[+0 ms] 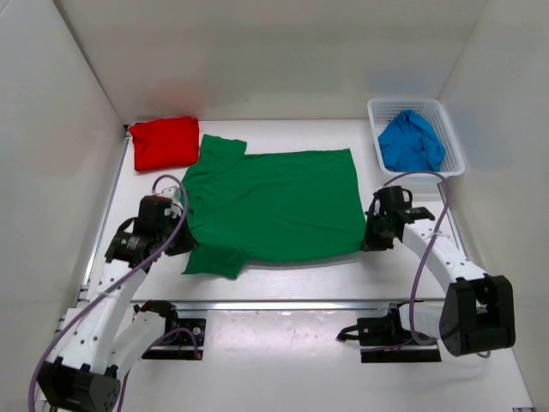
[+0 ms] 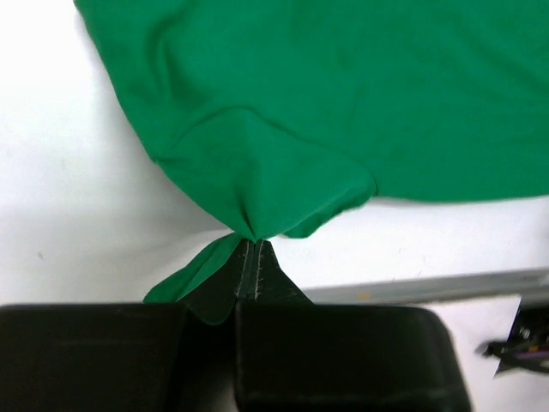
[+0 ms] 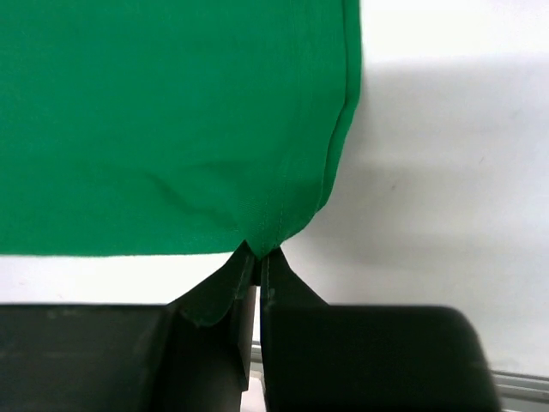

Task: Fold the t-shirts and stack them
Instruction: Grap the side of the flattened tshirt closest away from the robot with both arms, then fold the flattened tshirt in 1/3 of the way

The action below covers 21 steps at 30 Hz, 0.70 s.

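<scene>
The green t-shirt [image 1: 274,202] lies spread across the middle of the table, collar to the left. My left gripper [image 1: 176,230] is shut on its near-left edge by the sleeve; the left wrist view shows the cloth [image 2: 283,112] pinched at the fingertips [image 2: 257,257]. My right gripper [image 1: 371,238] is shut on the shirt's near-right hem corner; the right wrist view shows the hem [image 3: 283,206] gathered between the fingers [image 3: 279,279]. The red t-shirt [image 1: 165,142] lies folded at the back left. The blue t-shirt [image 1: 410,142] is crumpled in the basket.
The white lattice basket [image 1: 453,137] stands at the back right corner. White walls enclose the table on the left, back and right. A metal rail [image 1: 283,305] runs along the table's near edge, with both arm bases below it.
</scene>
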Each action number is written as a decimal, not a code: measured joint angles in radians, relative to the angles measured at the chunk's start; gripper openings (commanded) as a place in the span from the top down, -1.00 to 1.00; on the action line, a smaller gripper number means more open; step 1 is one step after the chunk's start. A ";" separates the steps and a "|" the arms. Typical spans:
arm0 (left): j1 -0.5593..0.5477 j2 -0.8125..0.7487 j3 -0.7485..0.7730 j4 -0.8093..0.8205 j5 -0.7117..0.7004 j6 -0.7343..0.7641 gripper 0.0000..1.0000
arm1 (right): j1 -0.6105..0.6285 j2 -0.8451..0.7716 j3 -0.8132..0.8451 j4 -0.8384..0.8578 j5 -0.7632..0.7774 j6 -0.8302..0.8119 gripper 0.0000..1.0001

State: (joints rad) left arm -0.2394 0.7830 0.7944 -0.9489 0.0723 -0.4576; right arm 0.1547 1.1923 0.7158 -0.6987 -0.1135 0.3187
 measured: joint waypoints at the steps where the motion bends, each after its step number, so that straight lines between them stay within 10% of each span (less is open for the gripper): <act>1: 0.008 0.024 0.017 0.011 0.000 0.005 1.00 | -0.008 0.013 0.022 -0.005 -0.005 -0.010 1.00; 21: 0.127 0.556 0.285 0.203 -0.007 0.084 1.00 | -0.068 0.503 0.525 -0.077 -0.039 -0.166 1.00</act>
State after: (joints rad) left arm -0.1127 1.3388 1.0798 -0.7464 0.0650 -0.3733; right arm 0.0864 1.6951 1.2407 -0.7757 -0.1520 0.1528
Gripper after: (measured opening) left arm 0.015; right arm 0.011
